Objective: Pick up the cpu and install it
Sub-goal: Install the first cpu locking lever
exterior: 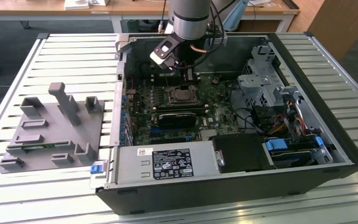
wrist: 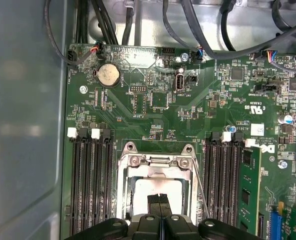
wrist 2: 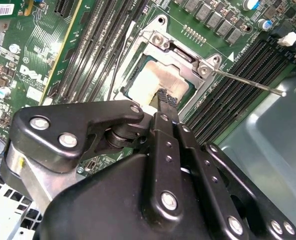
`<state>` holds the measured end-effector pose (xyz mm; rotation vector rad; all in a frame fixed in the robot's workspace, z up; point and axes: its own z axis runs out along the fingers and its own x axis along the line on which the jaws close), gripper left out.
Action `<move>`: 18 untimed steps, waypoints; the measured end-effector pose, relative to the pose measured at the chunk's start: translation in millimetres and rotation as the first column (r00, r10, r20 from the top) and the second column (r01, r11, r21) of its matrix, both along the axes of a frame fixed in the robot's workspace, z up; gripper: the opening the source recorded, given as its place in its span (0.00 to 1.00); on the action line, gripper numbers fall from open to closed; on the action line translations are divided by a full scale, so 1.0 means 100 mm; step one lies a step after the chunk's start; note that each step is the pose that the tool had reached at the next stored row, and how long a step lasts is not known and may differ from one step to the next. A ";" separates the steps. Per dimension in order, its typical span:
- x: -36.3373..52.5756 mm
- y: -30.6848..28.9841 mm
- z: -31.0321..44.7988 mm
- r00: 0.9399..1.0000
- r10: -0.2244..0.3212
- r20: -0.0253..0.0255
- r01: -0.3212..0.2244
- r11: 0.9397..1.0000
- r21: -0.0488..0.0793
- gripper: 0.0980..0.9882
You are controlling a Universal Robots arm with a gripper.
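Since the arm (exterior: 188,18) reaches deep into the open case (exterior: 347,140) on the bench (exterior: 54,51), my first worry is the big one: a sideways swing could knock the wrist against the case wall or catch the cables (wrist: 187,25) at the board's edge. On the board (wrist: 152,115), the socket (wrist: 157,161) sits between the memory slots (wrist: 90,180), and the cpu (wrist 2: 148,80) lies inside it, pale metal top up. The jaws are together with nothing between them, fingertips (wrist 2: 165,97) directly over the cpu; I can't tell whether they touch it. If they press off-centre, I judge the chip could tip in its seat and bend the contacts beneath. A drag across the top could slide it out of alignment. The smallest hazard is the thin lever (wrist 2: 247,82), which stands just beside the socket and could snag a finger.
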<state>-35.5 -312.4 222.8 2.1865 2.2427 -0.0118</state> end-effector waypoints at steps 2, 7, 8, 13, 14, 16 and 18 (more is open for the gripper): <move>0.000 0.000 0.006 1.000 0.000 0.000 0.000 1.000 0.000 0.01; 0.000 0.000 0.021 1.000 0.000 0.000 0.000 1.000 0.000 0.01; 0.000 0.000 0.024 1.000 0.000 0.000 0.000 1.000 0.000 0.01; 0.000 0.000 0.036 1.000 0.000 0.000 0.000 1.000 0.000 0.01; 0.000 0.000 0.039 1.000 0.000 0.000 0.000 1.000 0.000 0.01; 0.000 0.000 0.042 1.000 0.000 0.000 0.000 1.000 0.000 0.01; 0.000 0.000 0.046 1.000 0.000 0.000 0.000 1.000 0.000 0.01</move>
